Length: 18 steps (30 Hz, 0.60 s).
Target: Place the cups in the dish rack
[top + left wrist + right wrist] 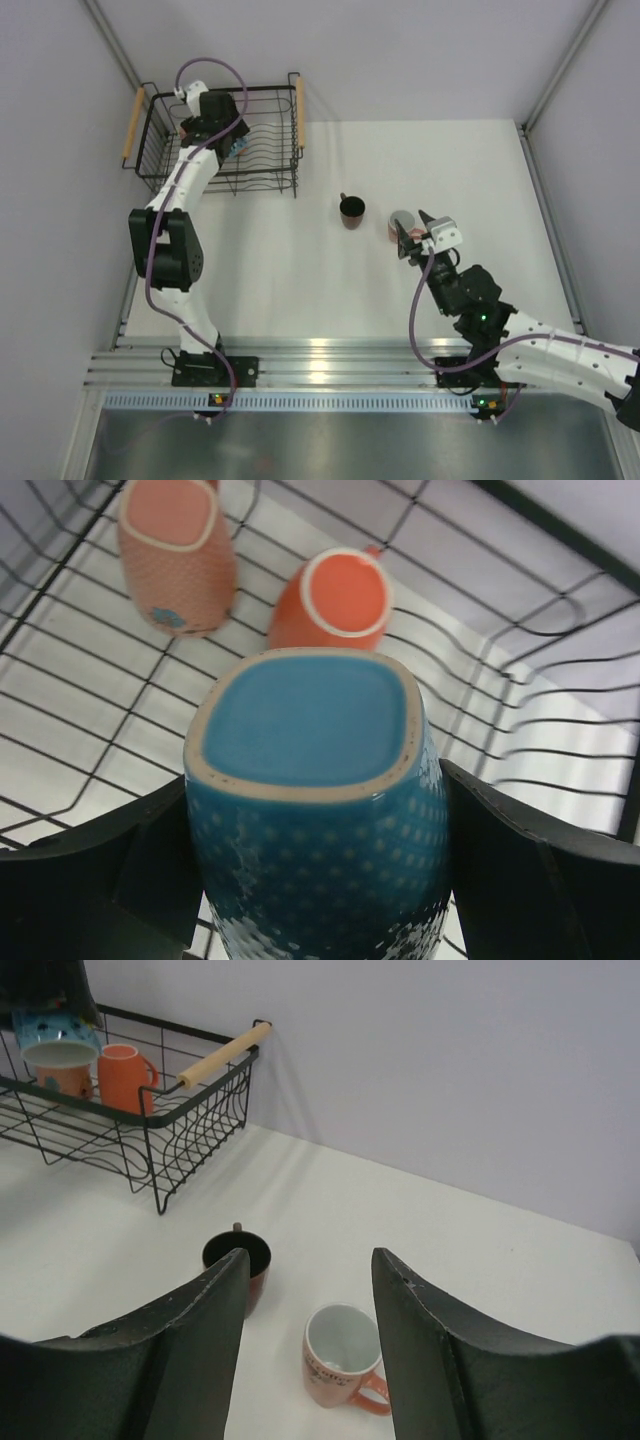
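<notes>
The right tool (310,1270) is hovering with its jaws parted, gripping nothing. A salmon-pink cup (340,1355) is standing upright just below and ahead of it on the desk (100,1240), with the dark cup (240,1252) beside it to the left. The left tool (320,855) is clasping the blue cup (305,720) over the dish rack (220,1055), base up; an orange cup (335,595) and a second pink cup (175,555) are sitting inside. That is five cups and one rack, and the right arm is lying nearer both loose ones.

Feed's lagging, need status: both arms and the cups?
Left end effector shut on blue cup over dish rack. Right end effector open above pink cup. Dark cup close beside.
</notes>
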Available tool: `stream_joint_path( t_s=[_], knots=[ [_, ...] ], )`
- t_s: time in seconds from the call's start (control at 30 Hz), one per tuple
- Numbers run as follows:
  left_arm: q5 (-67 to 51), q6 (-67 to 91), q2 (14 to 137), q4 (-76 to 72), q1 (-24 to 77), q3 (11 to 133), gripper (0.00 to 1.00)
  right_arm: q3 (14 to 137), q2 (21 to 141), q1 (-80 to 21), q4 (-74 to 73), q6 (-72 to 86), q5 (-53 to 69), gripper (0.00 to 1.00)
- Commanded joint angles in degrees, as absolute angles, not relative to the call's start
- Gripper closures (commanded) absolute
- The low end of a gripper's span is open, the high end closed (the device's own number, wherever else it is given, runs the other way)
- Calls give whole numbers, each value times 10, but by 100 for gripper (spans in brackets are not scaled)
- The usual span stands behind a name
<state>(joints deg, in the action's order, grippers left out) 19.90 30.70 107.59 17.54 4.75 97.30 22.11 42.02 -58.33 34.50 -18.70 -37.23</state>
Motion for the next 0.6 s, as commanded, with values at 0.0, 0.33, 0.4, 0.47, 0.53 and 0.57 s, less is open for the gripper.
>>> stream_joint_path(
  t_s=[0.0, 0.33, 0.4, 0.47, 0.53, 0.57],
  knots=[
    [303, 269, 1099, 166, 45, 1012, 100, 225, 389, -575, 345, -164, -364, 47],
    [412, 309, 1147, 166, 24, 1026, 100, 229, 340, -575, 288, -147, -344, 47],
    [451, 317, 1155, 168, 24, 1024, 100, 234, 341, -575, 284, -146, -344, 47],
    [485, 332, 1160, 168, 24, 1019, 100, 234, 341, -575, 281, -146, -348, 47],
    [523, 338, 1170, 167, 24, 1024, 100, 234, 338, -575, 278, -142, -348, 47],
    [532, 335, 1186, 167, 24, 1031, 100, 234, 335, -575, 277, -141, -346, 46]
  ],
)
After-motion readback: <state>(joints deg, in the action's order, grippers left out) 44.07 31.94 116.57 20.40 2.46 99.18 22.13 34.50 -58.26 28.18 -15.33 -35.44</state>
